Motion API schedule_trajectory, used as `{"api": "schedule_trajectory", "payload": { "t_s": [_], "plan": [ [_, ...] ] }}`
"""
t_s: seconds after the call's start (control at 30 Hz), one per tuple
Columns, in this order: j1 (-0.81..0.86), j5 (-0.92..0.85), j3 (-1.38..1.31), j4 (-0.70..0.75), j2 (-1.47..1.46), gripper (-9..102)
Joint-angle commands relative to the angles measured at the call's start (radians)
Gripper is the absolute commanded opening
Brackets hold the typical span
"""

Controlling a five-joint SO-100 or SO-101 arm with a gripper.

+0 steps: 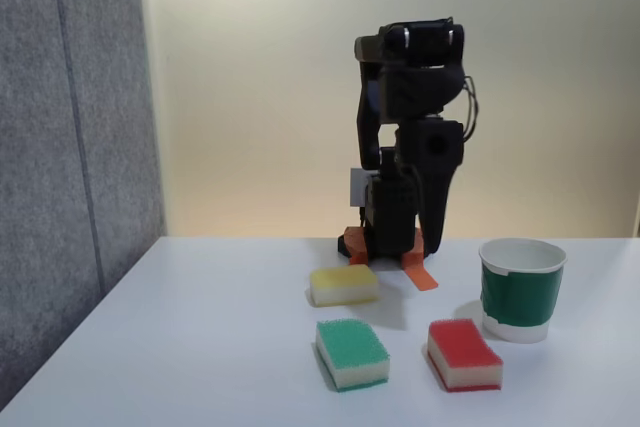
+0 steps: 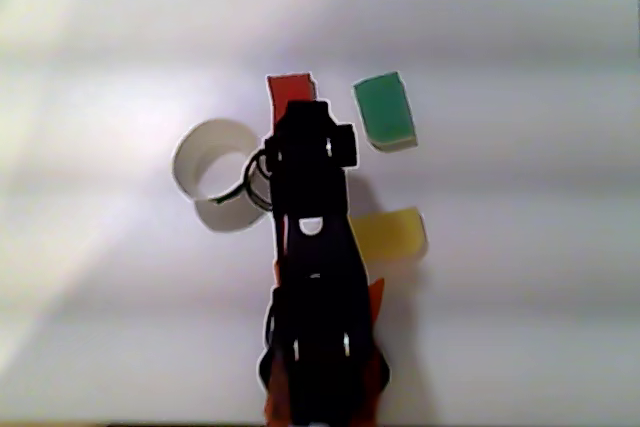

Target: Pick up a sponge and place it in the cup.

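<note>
On white table top point(image 1: 200, 347), fixed view: black five-joint arm point(image 1: 415, 147) w/ orange base parts stands folded upright at rear centre, upper links doubled back over base. Gripper point(image 1: 425, 272) hangs low by base; black tip hangs just above base, to its right. Jaw state: cannot tell, since black gripper is lost against black body.

Small rectangular sponge w/ red top layer and whitish foam bottom point(image 1: 464, 354) lies flat at front right, red side up, apart from gripper. Paper cup w/ white rim and base and wide dark green band point(image 1: 520, 289) stands upright just right of and behind red sponge; narrow gap between them, not touching. Cup interior not visible from this angle.

Green-topped sponge w/ pale foam base point(image 1: 352, 353) lies flat left of red sponge, clear gap between. Yellow-topped sponge w/ pale base point(image 1: 343, 285) lies behind green one, near arm base, close to orange base part but apart.

Other view, looking down: arm point(image 2: 315, 277) runs up from bottom edge and covers near part of red sponge point(image 2: 290, 87). Cup point(image 2: 215, 175) sits left of arm, mouth open, white inside, no contents seen. Green sponge point(image 2: 386, 111) upper right; yellow sponge point(image 2: 390, 234) right of arm, partly behind it. Table point(image 2: 520, 327) reads white w/ banded glare.

Grey fabric partition point(image 1: 60, 147) at left; cream wall point(image 1: 270, 97) behind.
</note>
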Motion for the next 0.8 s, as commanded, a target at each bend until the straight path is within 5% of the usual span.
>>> {"api": "schedule_trajectory", "payload": {
  "t_s": [0.0,0.27,0.77],
  "plan": [
    [0.023,-0.052,-0.150,0.069,-0.069,0],
    [0.044,-0.137,-0.442,0.195,-0.301,0],
    [-0.032,-0.160,-0.762,0.206,-0.630,0]
  ]
}}
